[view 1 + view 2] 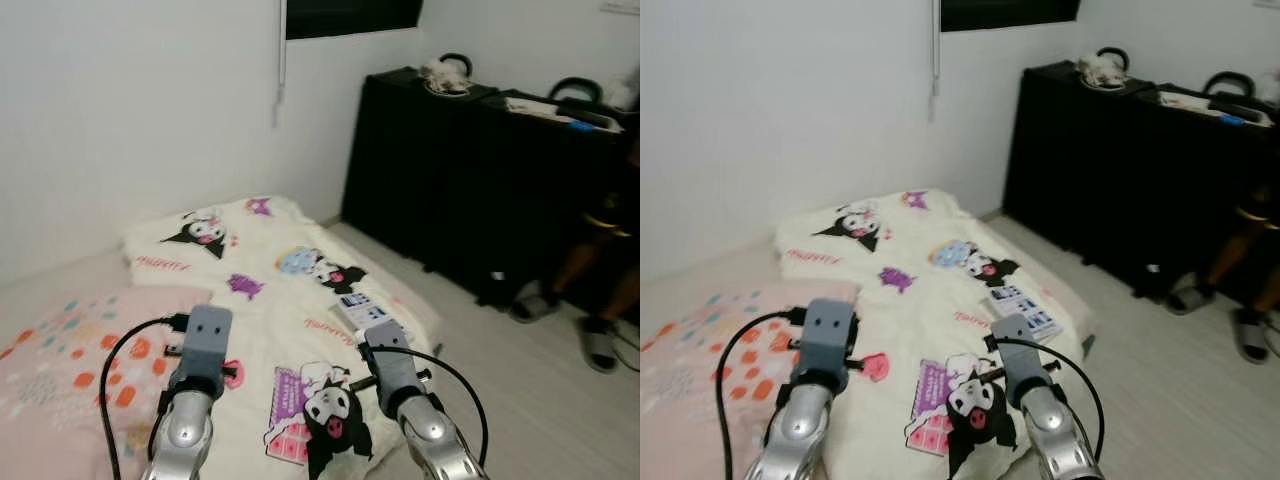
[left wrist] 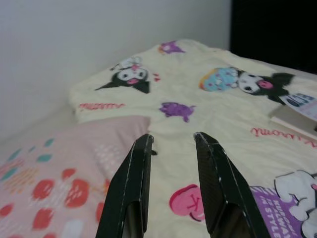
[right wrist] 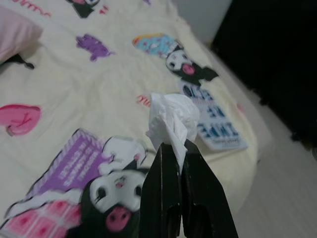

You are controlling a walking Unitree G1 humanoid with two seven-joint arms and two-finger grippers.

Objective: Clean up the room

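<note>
Right gripper pinching crumpled white tissue between 2 fingers, held above cartoon blanket, near booklet. Left gripper spread, empty, over same blanket beside pink pillow. Best now: keep pinch firm, carry tissue clear of blanket, find bin.

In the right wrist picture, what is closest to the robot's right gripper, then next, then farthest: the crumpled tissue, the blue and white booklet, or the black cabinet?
1. Crumpled tissue: pinched in the right gripper, at its fingertips.
2. Blue and white booklet: lying on the cartoon blanket, just past the tissue.
3. Black cabinet: beyond the bed's edge, across the floor.
</note>
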